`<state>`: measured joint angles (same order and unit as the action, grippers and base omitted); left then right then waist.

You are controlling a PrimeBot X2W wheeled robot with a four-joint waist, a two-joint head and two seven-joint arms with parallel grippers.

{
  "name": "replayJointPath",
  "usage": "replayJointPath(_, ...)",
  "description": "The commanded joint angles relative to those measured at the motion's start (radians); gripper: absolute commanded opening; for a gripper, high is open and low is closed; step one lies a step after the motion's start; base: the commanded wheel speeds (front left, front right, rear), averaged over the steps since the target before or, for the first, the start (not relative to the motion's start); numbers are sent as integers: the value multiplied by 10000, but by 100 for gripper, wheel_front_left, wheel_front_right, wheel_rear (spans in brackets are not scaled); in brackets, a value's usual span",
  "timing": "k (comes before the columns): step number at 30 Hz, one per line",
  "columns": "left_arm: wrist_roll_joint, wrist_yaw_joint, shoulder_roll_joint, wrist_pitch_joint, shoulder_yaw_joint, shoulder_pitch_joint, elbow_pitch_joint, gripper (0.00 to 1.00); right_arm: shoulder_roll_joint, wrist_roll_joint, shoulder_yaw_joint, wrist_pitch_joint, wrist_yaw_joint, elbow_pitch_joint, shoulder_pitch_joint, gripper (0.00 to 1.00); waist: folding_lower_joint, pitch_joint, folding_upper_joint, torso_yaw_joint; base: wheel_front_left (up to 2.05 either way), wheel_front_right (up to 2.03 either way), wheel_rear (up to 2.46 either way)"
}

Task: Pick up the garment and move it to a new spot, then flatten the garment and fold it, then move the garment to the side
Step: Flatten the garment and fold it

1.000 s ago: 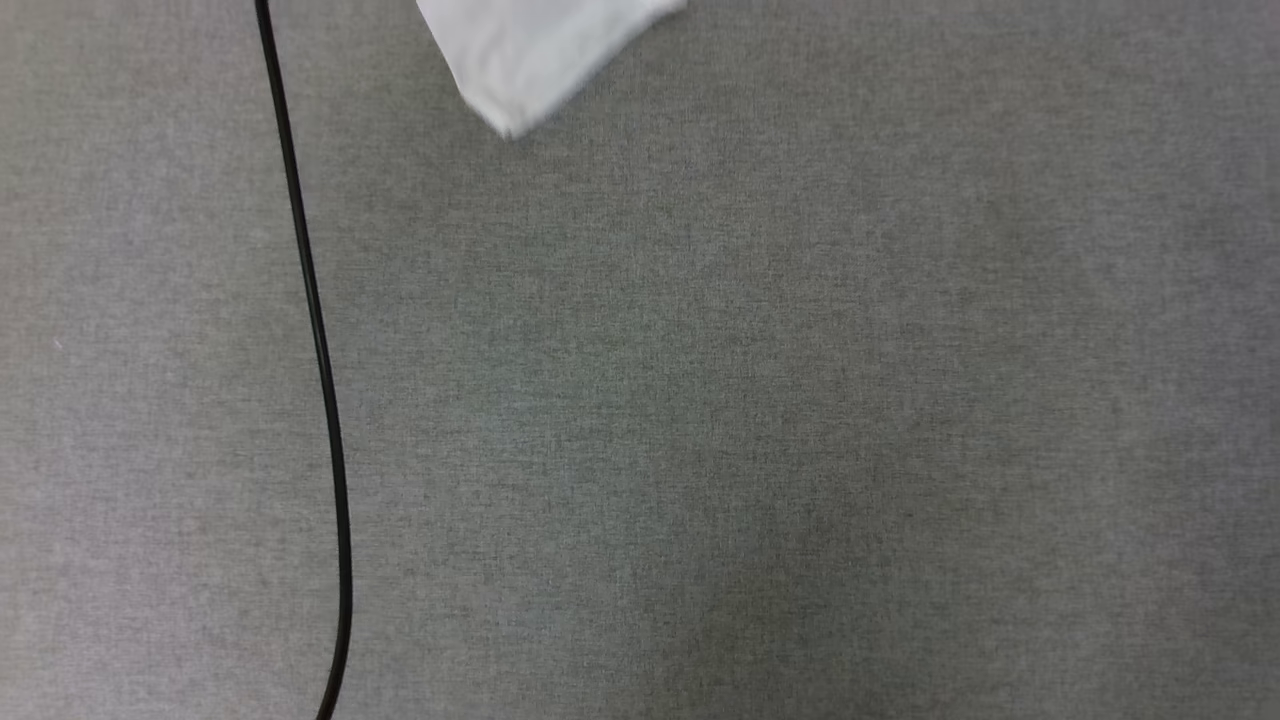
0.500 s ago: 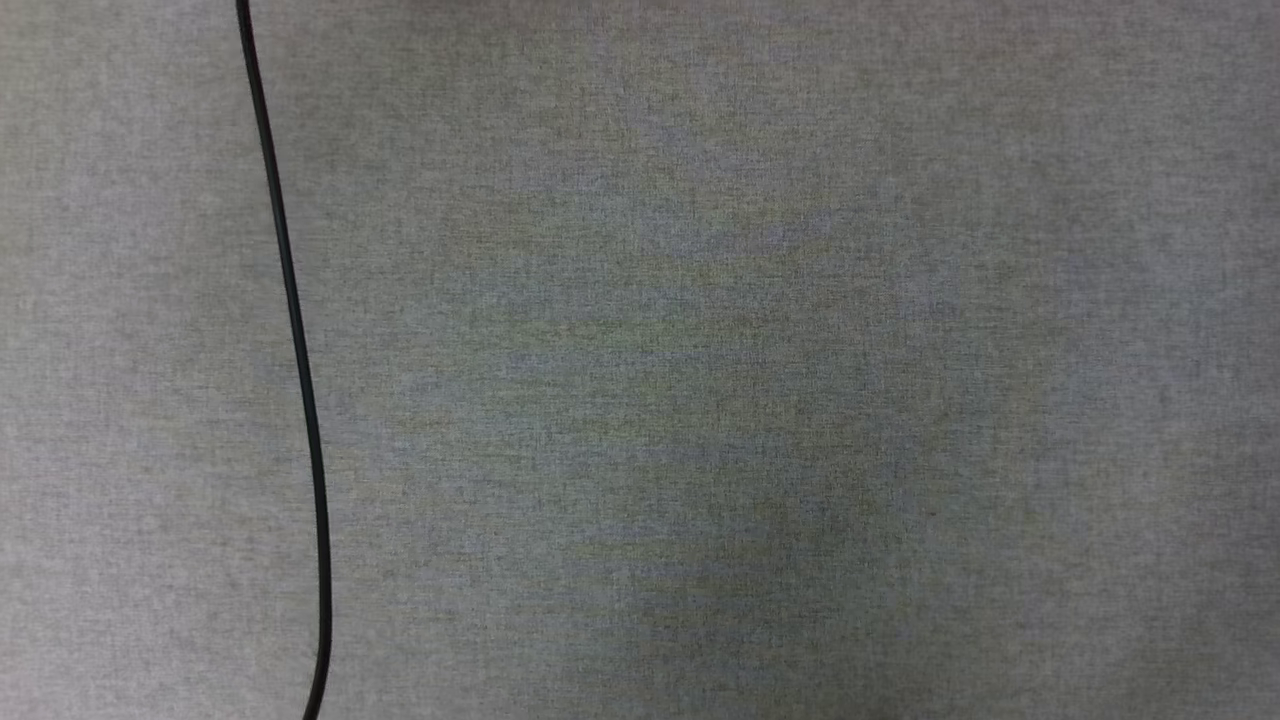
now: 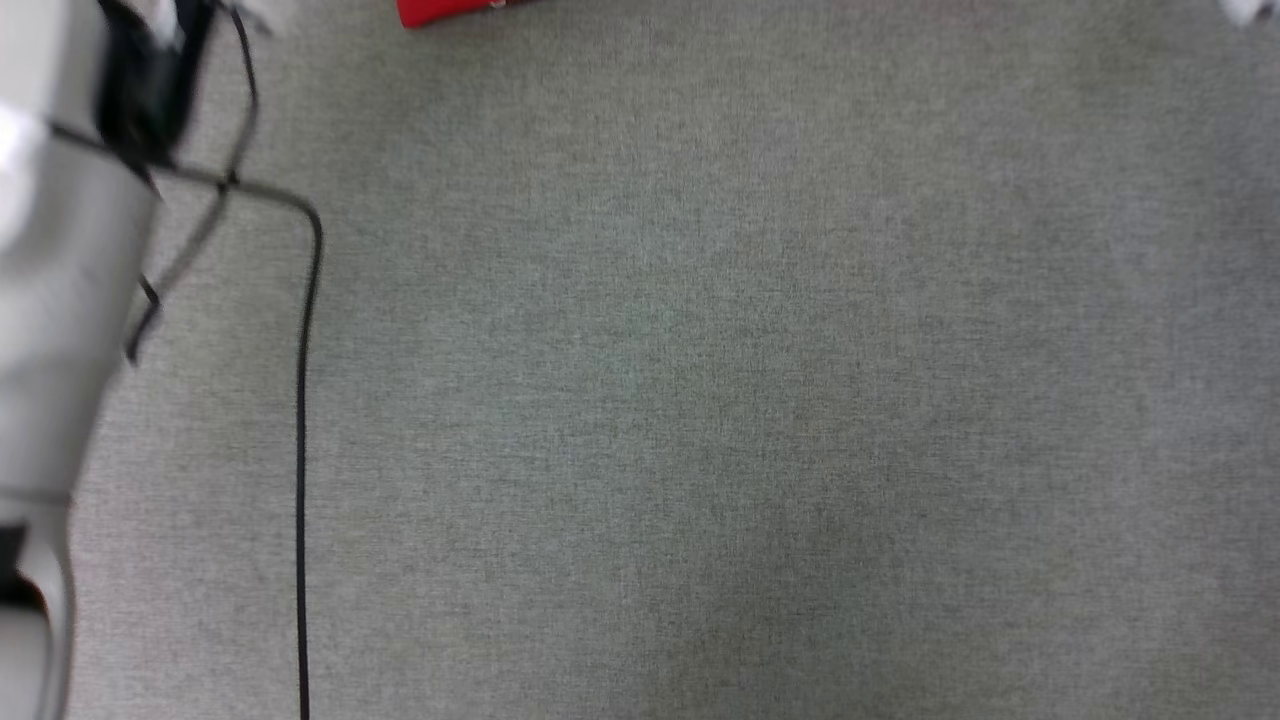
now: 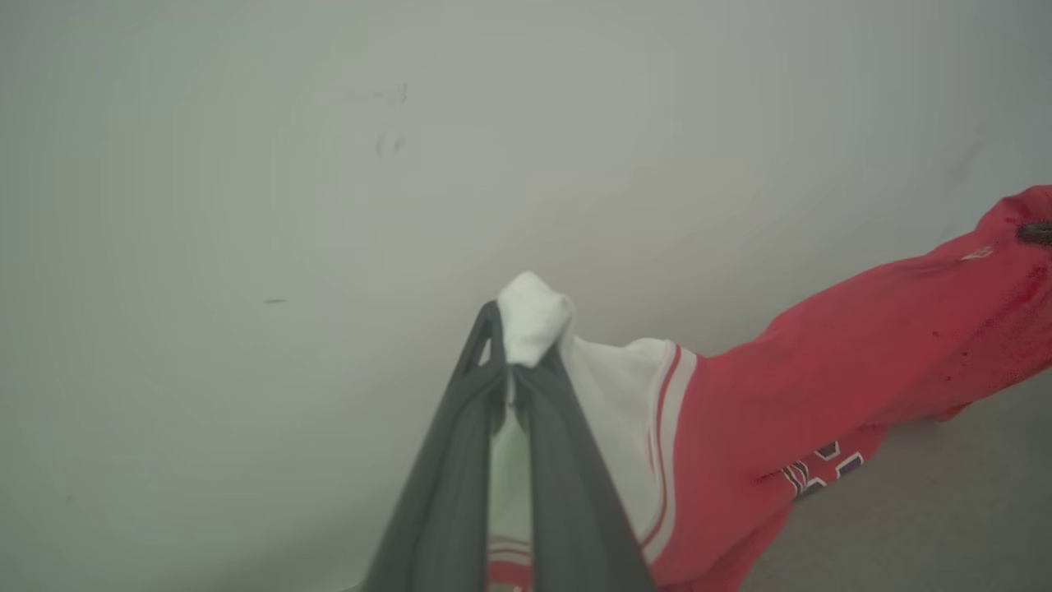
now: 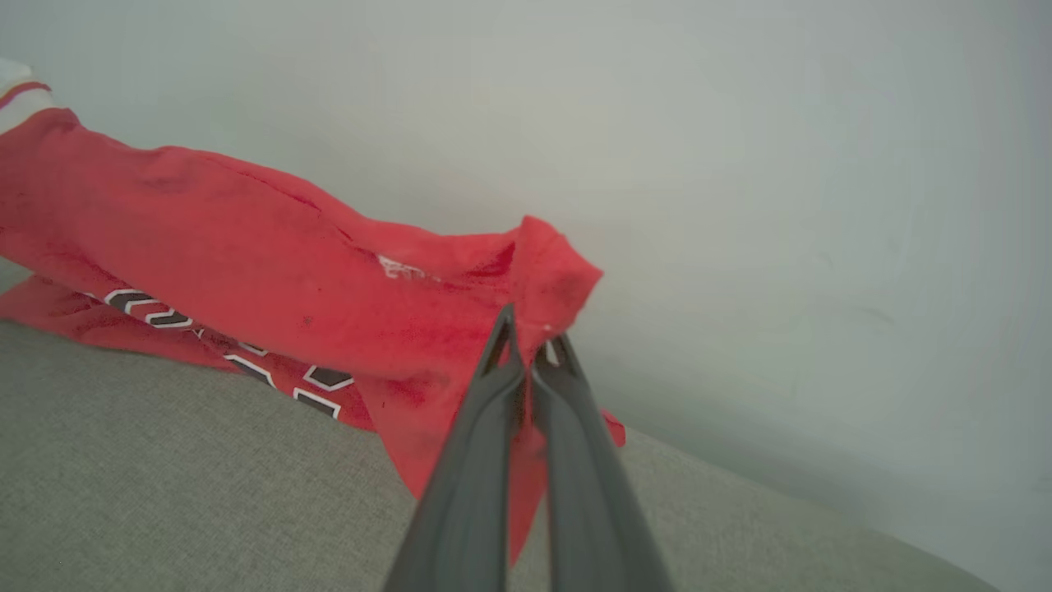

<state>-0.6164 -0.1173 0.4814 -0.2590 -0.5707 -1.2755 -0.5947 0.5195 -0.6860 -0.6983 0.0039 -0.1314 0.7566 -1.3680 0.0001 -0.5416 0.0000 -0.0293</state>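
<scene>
The garment (image 4: 830, 362) is a red jersey with white sleeves and black white-outlined lettering, stretched in the air between my two grippers. My left gripper (image 4: 514, 362) is shut on a bunched white sleeve. My right gripper (image 5: 530, 341) is shut on a red corner of the garment (image 5: 271, 263), whose lower edge hangs down to the grey surface. In the head view a small red piece of the garment (image 3: 445, 10) shows at the top edge, and my pale left forearm (image 3: 50, 300) fills the left side.
A grey fabric surface (image 3: 700, 400) spreads across the head view. A thin black cable (image 3: 301, 450) runs down its left part. A plain pale wall (image 5: 740, 123) stands behind the surface in both wrist views.
The head view has changed. The white sleeve seen at the top a second ago left the view; now a red edge of the garment and my left forearm have come into it.
</scene>
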Motion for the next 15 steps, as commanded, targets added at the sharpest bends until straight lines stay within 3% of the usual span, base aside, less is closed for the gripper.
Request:
replayJointPath(1,-97,140,30,-61,54,620,300,0,121,-186,-123,-109,15,-174,479,0,-1,343,0,-17,0,0,0)
replayJointPath(8,-139,949,-150,-80,-176,4072,1951,0,958,-996,-863,-273,15,-1306,2943,0,-1,1420,0,-266,0,0,0)
replayJointPath(15,-551,1588,-47,-83,-108,7200,2965,0,1327,-1612,-996,-352,13,-1891,5288,0,-1,2557,0,-230,0,0,0)
